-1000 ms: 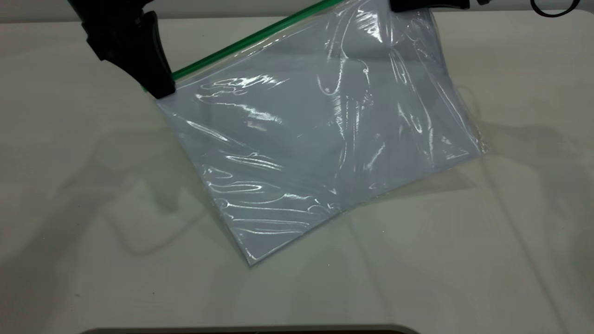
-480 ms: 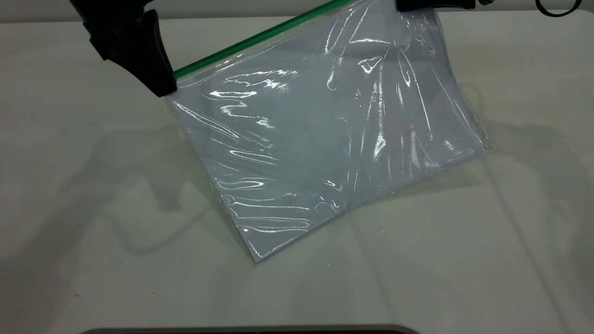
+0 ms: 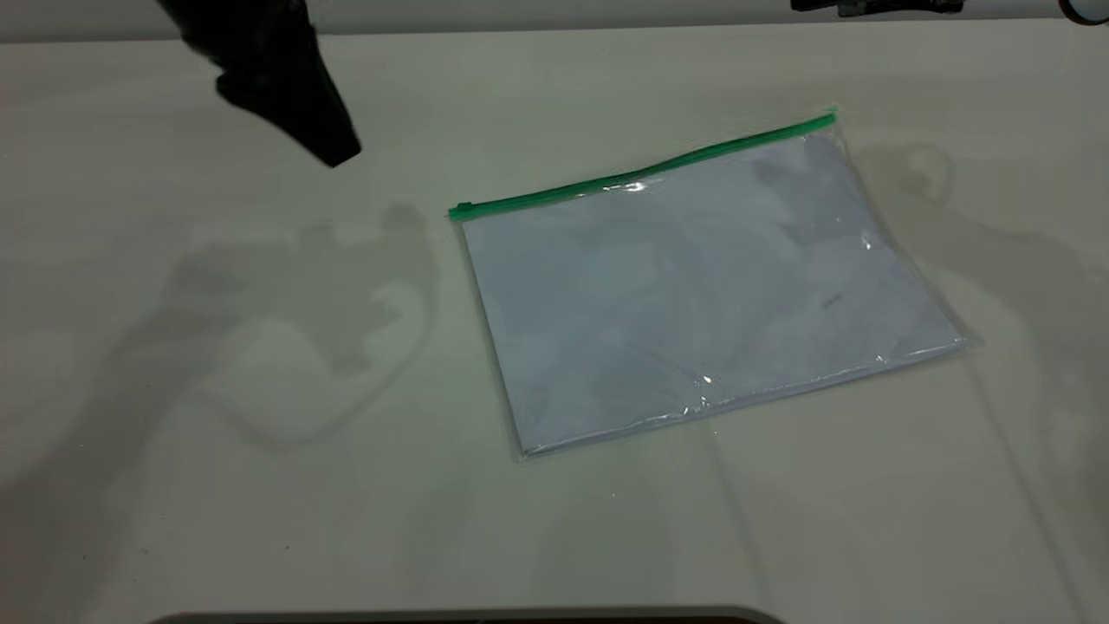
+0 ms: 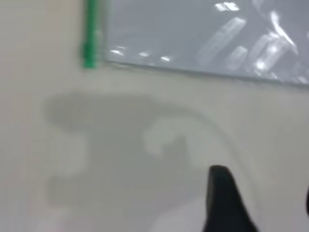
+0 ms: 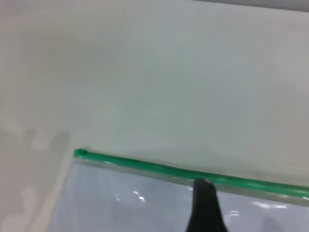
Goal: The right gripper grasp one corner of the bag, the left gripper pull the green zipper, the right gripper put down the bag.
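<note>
Hanging over the far left of the table (image 3: 173, 485), clear of everything, the left gripper (image 3: 333, 152) tilted down toward the bag; nothing held, jaw gap probably open but hard to judge. Wide bare tabletop between it and the bag (image 3: 702, 295), lying flat right of centre. Green zipper (image 3: 641, 178) along the far edge, slider tab seemingly at its left end. Right gripper (image 3: 875, 7) barely visible at the far right edge, empty, spread not readable.
</note>
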